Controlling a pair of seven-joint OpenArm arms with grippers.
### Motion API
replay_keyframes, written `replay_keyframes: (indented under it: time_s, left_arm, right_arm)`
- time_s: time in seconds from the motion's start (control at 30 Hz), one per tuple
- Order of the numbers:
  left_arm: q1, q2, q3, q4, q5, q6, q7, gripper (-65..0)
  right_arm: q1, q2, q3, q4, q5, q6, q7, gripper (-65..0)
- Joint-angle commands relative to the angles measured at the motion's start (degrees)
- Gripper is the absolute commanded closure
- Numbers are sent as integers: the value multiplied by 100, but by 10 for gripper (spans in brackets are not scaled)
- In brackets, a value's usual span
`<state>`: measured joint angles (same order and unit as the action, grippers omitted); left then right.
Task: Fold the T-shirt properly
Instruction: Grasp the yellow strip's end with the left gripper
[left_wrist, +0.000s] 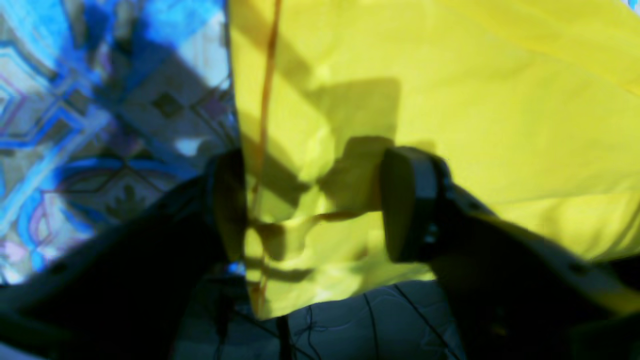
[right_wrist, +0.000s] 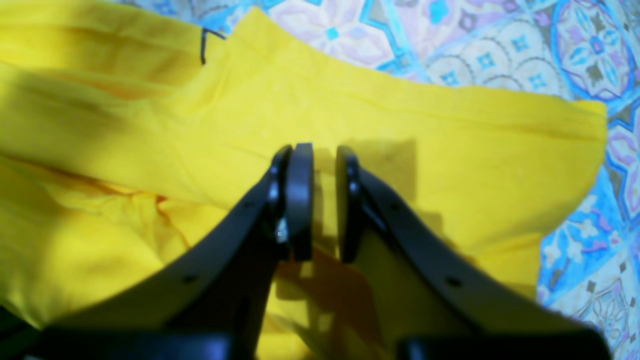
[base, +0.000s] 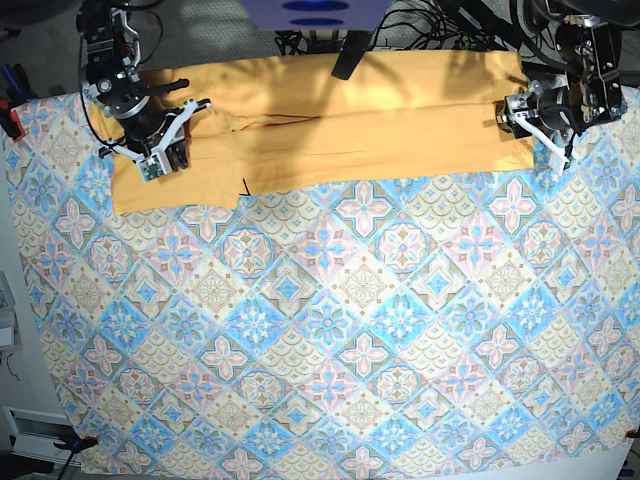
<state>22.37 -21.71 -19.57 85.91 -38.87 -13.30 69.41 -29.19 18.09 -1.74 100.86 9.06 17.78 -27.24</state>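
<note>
the t-shirt (base: 330, 140) lies in a long band at 12 o'clock on the table (base: 330, 330). it looks soft and floppy, so take it by the hems. left gripper (left_wrist: 312, 205) stands open around its edge; right gripper (right_wrist: 324, 200) is narrowly parted above the cloth, holding nothing.

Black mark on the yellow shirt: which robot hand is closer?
Right. The right gripper is on the T-shirt a little way from the black mark; the left gripper is at the shirt's far opposite end.

The T-shirt (base: 340, 135) is plain yellow-orange, folded into a long band. It lies flat along the far edge, stretching left to right, with soft creases lengthwise.
</note>
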Motion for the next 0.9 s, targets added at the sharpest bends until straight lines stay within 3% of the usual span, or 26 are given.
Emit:
replay_keyframes:
  time_s: [0.0, 0.1, 0.13, 0.43, 0.5, 0.6, 0.87]
  left_arm:
    - [9, 110, 54, -41, -56, 16, -97, -254]
    - [9, 154, 72, -41, -319, 16, -88, -110]
    - [9, 163, 124, -41, -425, 16, -88, -96]
    - [18, 286, 441, 530, -741, 16, -79, -99]
    - [18, 312, 441, 609, -741, 16, -79, -81]
    - [62, 444, 441, 803, -741, 16, -79, -3]
    - [141, 479, 406, 1400, -750, 25, -97, 0]
  right_arm:
    - [13, 51, 20, 81, 30, -7, 118, -82]
    - [13, 51, 20, 81, 30, -7, 118, -82]
    - [13, 51, 20, 81, 30, -7, 109, -82]
    - [93, 51, 11, 81, 30, -7, 92, -82]
    - [93, 51, 11, 81, 30, -7, 92, -82]
    - [93, 51, 11, 81, 30, -7, 92, -82]
    - [137, 51, 11, 81, 30, -7, 92, -82]
